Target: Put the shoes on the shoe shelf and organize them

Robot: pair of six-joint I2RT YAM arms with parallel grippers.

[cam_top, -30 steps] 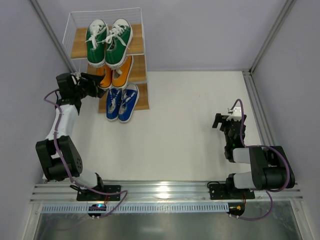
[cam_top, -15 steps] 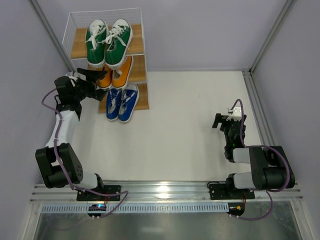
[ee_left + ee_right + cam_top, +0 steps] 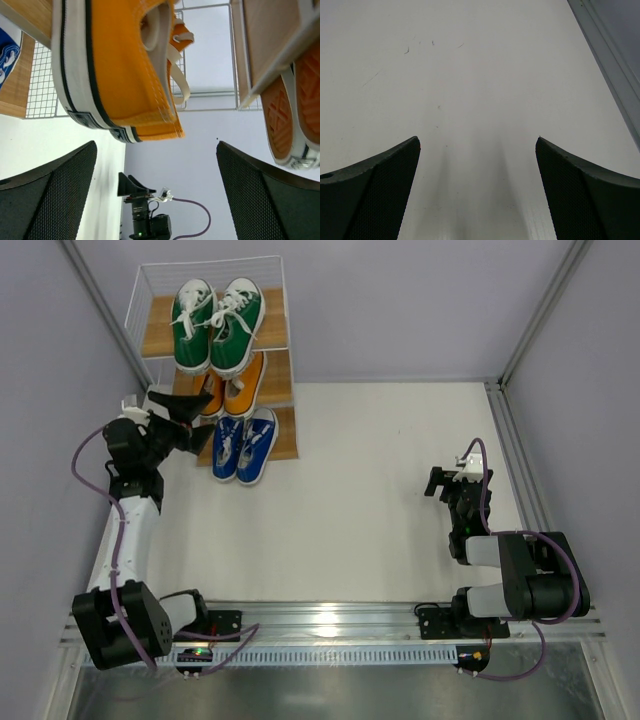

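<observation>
Green pair (image 3: pixel 217 325), orange pair (image 3: pixel 232 387) and blue pair (image 3: pixel 244 445) each fill a shelf (image 3: pixel 160 335) tier; the task looks done. Left gripper (image 3: pixel 199 417) and right gripper (image 3: pixel 433 484) gape empty.

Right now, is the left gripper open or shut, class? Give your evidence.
Open. In the left wrist view the left gripper has its fingers wide apart with nothing between them; the orange shoe sits beyond, ungripped.

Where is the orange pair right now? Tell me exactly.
In the top view, the orange pair sits upper left on the middle tier of the shoe shelf, between the green pair above and the blue pair below.
</observation>
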